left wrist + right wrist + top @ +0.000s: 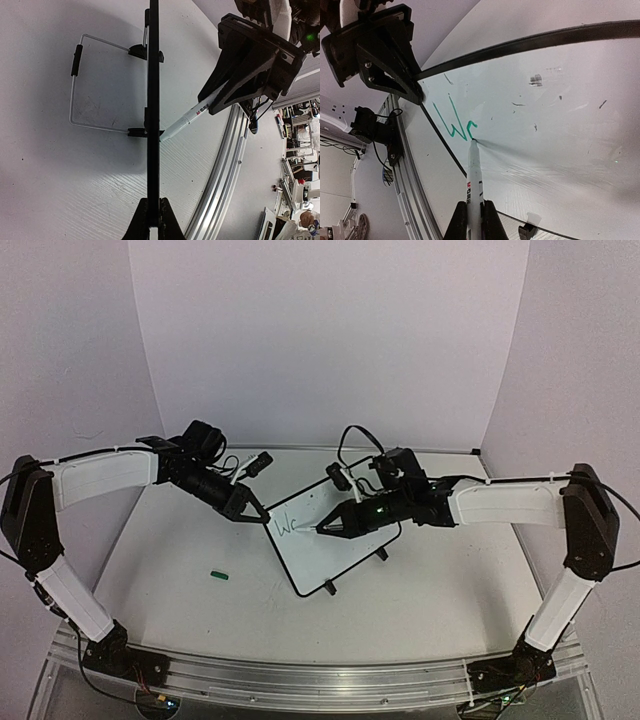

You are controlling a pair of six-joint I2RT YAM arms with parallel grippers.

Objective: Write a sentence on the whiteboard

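The whiteboard [335, 562] stands tilted on the table, its black frame [153, 100] edge-on in the left wrist view. My left gripper [262, 515] [153, 200] is shut on the frame at the board's upper left corner. My right gripper [337, 527] [474, 205] is shut on a white marker [473, 172] [189, 118], and the marker's tip touches the board. Green letters "Wr" [454, 122] [289, 527] are written there, and the tip rests at the foot of the "r". Faint smudges mark the rest of the white surface [555, 130].
A small green marker cap [220, 575] lies on the table left of the board. The board's wire stand [75, 85] and black feet [329, 590] rest on the table. An aluminium rail [320, 680] runs along the near edge.
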